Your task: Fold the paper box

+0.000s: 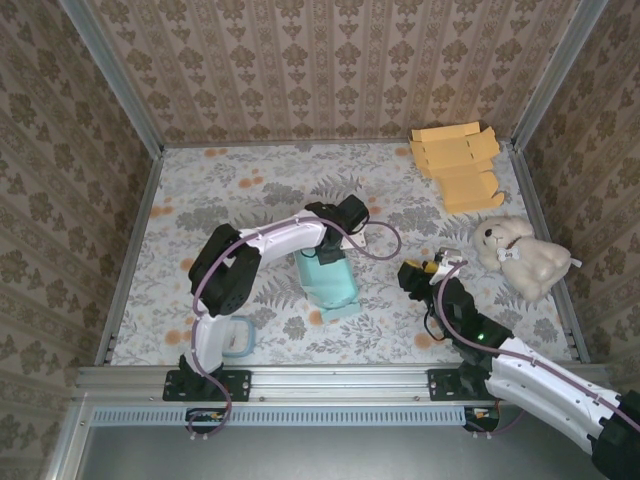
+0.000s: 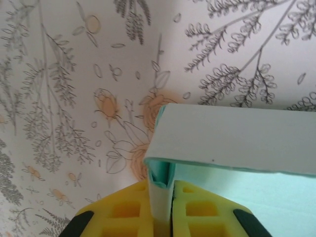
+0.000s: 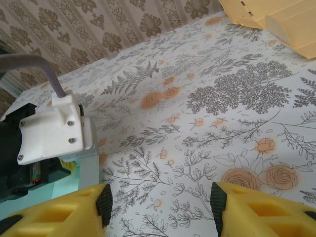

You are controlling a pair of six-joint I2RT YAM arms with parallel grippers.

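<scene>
Left wrist cam is showing the left hand [image 2: 165, 195] pinching a thin teal wall of the paper box [image 2: 237, 133]. The yellow pads [image 2: 123, 200] are pressing tight on either side of it, and a flap is curling over just above the grip. From the top camera, the box is sitting near the middle of the worktop [image 1: 240, 190], looking partly folded up, with the left arm reaching over it. The right hand [image 3: 160, 202] is hanging spread wide with nothing between its fingers, off to the right of the box and not touching it. Further out, a plush toy [image 1: 522, 255] is lying near the right edge and a flat yellow cardboard blank [image 1: 455, 165] is sitting in the far right corner, both well apart from the box. Here's what I'm worrying about: nothing is bracing that box, so any pull on the wall is probably going to drag or tip the whole thing instead of making a fold. The card also looks thin, so a twist in that pinch could be creasing it in the wrong spot, tearing it, or letting it slide out.
</scene>
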